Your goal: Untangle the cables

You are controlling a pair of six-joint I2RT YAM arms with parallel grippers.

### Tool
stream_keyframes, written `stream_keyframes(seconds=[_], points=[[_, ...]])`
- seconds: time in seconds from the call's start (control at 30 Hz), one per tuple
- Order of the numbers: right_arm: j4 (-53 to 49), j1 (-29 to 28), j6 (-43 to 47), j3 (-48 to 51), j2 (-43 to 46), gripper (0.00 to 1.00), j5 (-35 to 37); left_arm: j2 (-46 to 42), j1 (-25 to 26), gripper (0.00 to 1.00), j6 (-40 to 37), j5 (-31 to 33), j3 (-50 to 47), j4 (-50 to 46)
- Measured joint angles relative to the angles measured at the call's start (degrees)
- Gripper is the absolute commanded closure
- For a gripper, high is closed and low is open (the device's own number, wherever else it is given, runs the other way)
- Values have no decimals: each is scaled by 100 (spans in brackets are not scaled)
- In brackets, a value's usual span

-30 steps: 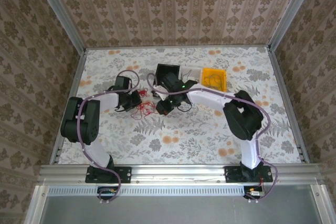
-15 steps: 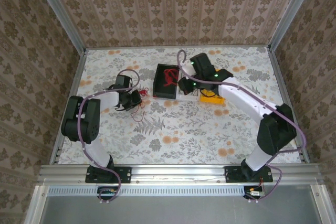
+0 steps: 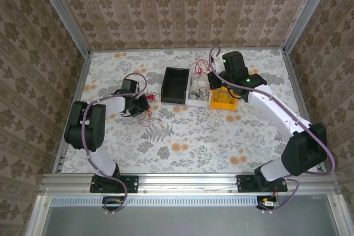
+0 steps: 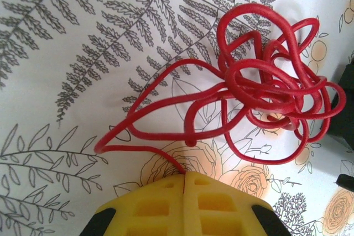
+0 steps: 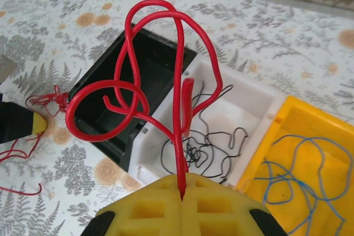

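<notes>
Where right pincer [image 5: 183, 190] shuts, red cable [image 5: 178, 81]

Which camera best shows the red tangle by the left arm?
The left wrist view: the red tangle is close, every loop distinct. The top view gives a small red scribble; the right wrist view, a few strands at its left edge.

Robot test cell — aluminium frame [image 3: 188, 179], wallpaper-patterned walls [image 3: 182, 9], floral table [image 3: 182, 136].
</notes>
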State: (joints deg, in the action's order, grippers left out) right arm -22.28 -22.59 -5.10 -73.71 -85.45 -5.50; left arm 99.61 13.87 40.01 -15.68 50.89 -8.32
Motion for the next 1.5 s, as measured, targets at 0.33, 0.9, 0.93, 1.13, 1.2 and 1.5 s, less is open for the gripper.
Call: stream_keyframes(seconds=[0.33, 0.9, 0.93, 1.13, 1.2, 1.5], points=[[22, -704, -214, -1115, -1858, 93, -229, -175, -11, 100, -4, -81, -321, 442], [-15, -1340, -160, -1574, -2516, 55, -831, -273, -2, 100, 4, -186, -509, 634], [-17, -1523, -105, -1508, -2516, 54, -973, -273, -2, 100, 31, -197, -527, 669], [-24, -2358, 68, -1410, -2653, 52, -1563, -273, 7, 100, 468, -271, -686, 1091], [-92, -2444, 116, -1534, -2839, 52, -1668, -273, 31, 100, 629, -278, -739, 1211], [-372, -2341, 264, -2269, -3856, 53, -1775, -273, 107, 100, 981, -278, -754, 1467]])
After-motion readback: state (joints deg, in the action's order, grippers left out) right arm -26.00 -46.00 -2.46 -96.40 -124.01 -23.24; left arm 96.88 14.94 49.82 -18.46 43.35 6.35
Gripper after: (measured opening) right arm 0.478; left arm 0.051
